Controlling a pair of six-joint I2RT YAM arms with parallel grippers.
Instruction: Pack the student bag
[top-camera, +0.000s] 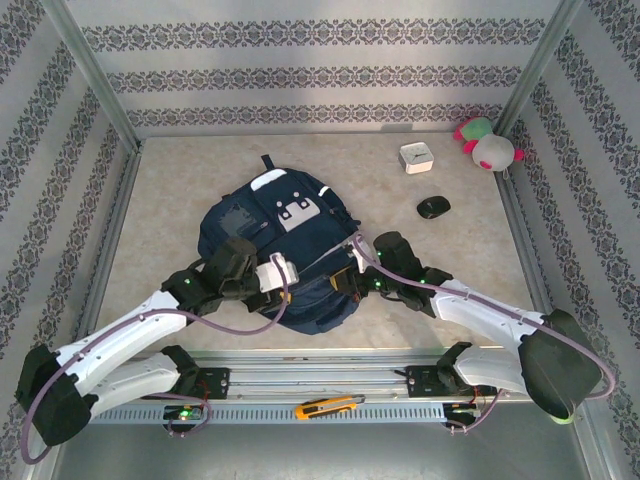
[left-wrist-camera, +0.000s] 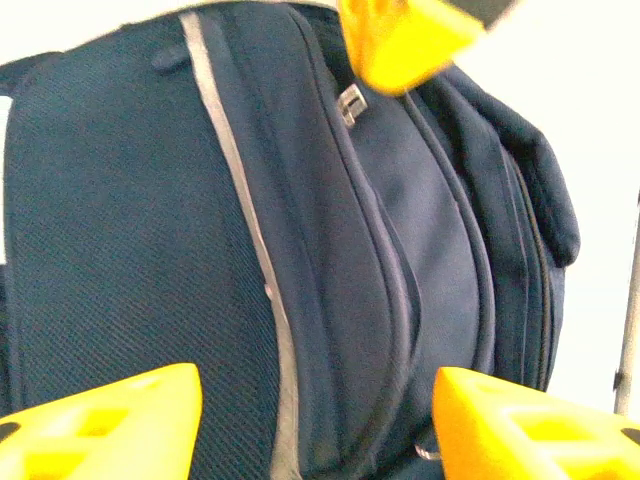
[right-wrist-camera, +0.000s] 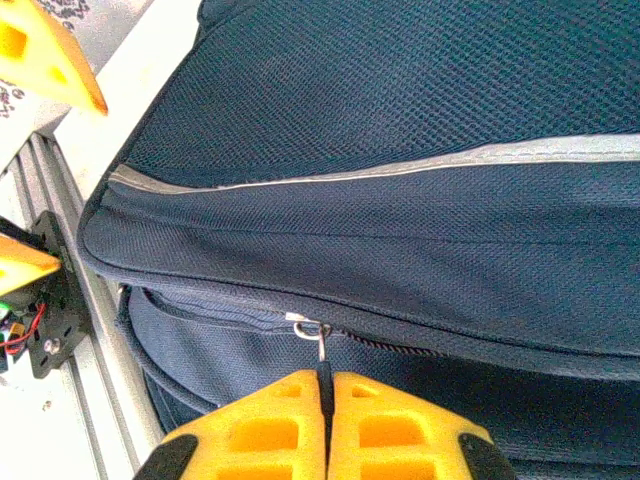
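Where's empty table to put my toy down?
Bare table lies between the student bag and the left wall, and on the right between the black mouse and the right arm. Crowded: the far right corner with the white box and plush toy, and the bag's near edge, where the left gripper hovers and the right gripper pinches a zipper pull.

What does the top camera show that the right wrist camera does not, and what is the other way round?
The top camera adds the wider table: a white box, a black mouse, a plush toy in the far right corner, and an orange cutter at the near edge. The right wrist camera adds close detail: the right gripper shut on a zipper pull, below a grey stripe. Both share the navy bag and the right gripper at its near side.
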